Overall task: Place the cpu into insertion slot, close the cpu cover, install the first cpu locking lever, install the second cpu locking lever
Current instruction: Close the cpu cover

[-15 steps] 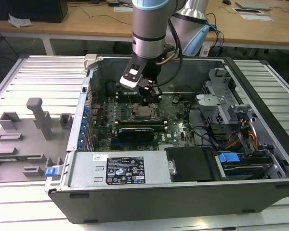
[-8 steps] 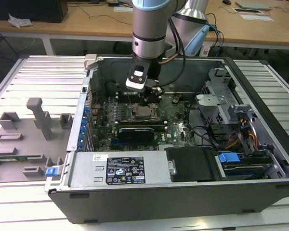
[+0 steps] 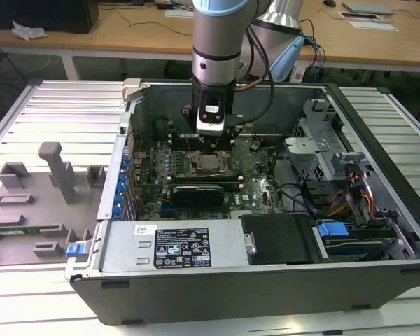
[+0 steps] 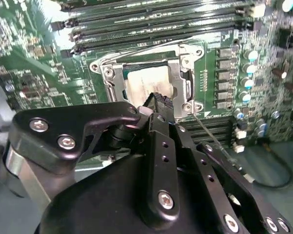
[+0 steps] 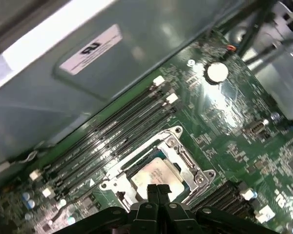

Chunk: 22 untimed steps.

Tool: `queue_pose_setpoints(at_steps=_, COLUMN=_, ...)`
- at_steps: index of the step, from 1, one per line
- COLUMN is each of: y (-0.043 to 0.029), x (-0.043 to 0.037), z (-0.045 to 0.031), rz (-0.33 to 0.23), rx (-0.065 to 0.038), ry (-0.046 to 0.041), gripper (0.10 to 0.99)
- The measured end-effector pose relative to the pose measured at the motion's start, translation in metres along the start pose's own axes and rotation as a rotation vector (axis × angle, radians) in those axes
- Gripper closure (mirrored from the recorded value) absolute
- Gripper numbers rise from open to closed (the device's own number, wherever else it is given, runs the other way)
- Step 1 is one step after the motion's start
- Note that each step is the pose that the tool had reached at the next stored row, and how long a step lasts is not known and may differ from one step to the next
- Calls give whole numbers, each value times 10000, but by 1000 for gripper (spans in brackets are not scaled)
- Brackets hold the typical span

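**Closed jaws poised over the seated chip**

In the exterior view the near wall of the open computer case (image 3: 231,297) comes first. Just behind it sit a grey metal box with a label (image 3: 126,245) and a black drive (image 3: 276,238). The case rests on a slatted metal table (image 3: 56,98), with a grey fixture tray (image 3: 35,203) toward the exterior view's left.

Further in, a long black card (image 3: 199,190) lies across the green motherboard (image 3: 255,171). Just beyond it the arm (image 3: 220,42) reaches straight down, and the gripper (image 3: 215,148) hangs right over the socket.

In both wrist views the jaws are pressed together with nothing visible between them. The gripper (image 5: 158,191) sits over the cpu (image 5: 154,174). I cannot tell whether the tips touch the chip.

The cpu lies flat in the insertion slot (image 4: 119,78), silvery face up. The cpu cover (image 5: 188,163) shows as a bright metal frame around it, the chip visible through its window.

In the second wrist view a thin wire lever (image 4: 207,129) slants away from the socket's corner, beside the gripper (image 4: 158,101). Whether it is latched cannot be made out.

Past the socket run the long black memory slots (image 5: 112,131), with a round coin battery (image 5: 217,71) off to one side. Beyond them stands the case's far wall, which carries a sticker (image 5: 90,48). Wooden desks (image 3: 126,35) lie farthest back.
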<state>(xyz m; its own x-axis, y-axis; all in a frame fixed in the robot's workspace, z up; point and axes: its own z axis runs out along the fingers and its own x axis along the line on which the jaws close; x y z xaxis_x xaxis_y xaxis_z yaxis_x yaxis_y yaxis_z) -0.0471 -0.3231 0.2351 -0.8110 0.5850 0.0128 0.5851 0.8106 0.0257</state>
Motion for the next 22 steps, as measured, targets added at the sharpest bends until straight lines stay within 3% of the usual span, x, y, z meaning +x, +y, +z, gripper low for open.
queue_pose_setpoints(at_steps=7, y=0, x=0, z=4, rz=-1591, rx=21, ry=41, gripper=980)
queue_pose_setpoints(at_steps=11, y=0, x=0, z=9, rz=-3346, rx=43, ry=86, gripper=980)
queue_pose_setpoints(at_steps=14, y=0, x=0, z=10, rz=-4027, rx=52, ry=104, gripper=980)
queue_pose_setpoints(at_steps=16, y=0, x=0, z=14, rz=-4920, rx=63, ry=126, gripper=980)
queue_pose_setpoints(at_steps=22, y=0, x=0, z=20, rz=-6330, rx=81, ry=163, gripper=980)
